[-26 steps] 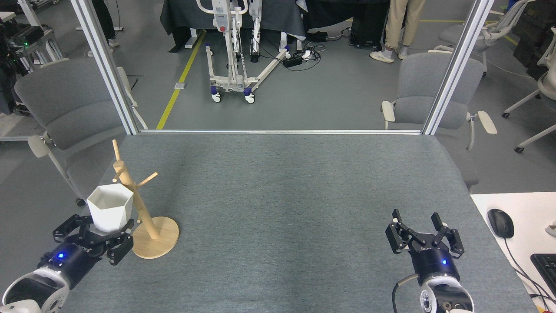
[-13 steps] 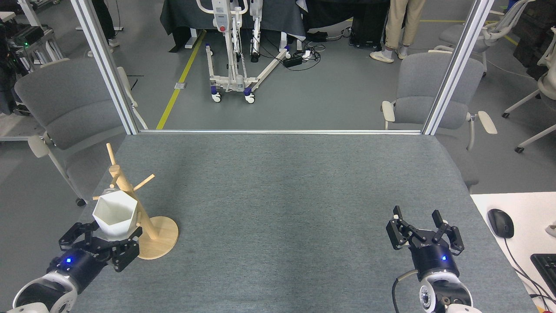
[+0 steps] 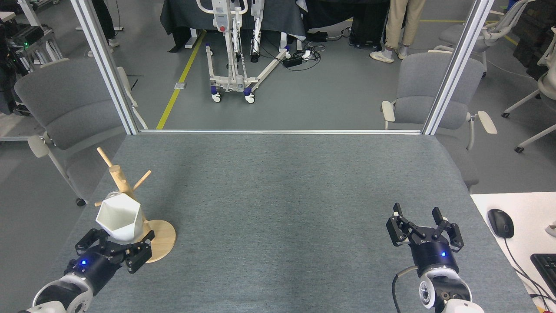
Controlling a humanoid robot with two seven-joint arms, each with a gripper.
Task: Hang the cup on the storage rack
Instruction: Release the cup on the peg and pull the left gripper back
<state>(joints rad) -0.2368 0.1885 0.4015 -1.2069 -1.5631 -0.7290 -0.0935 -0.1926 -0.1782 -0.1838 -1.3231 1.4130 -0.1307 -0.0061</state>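
My left gripper (image 3: 114,248), clamped on the cup (image 3: 119,216), has tipped it against the storage rack (image 3: 126,195) at eight o'clock, dragging the rack leftward; my right gripper (image 3: 423,229) idles, jaws spread.

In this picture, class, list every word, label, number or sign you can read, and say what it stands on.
None can be read.
right gripper: small pale marking on its black body, too blurred to read.
keyboard: key legends too small to read.
cup, rack, left gripper: no text shows.
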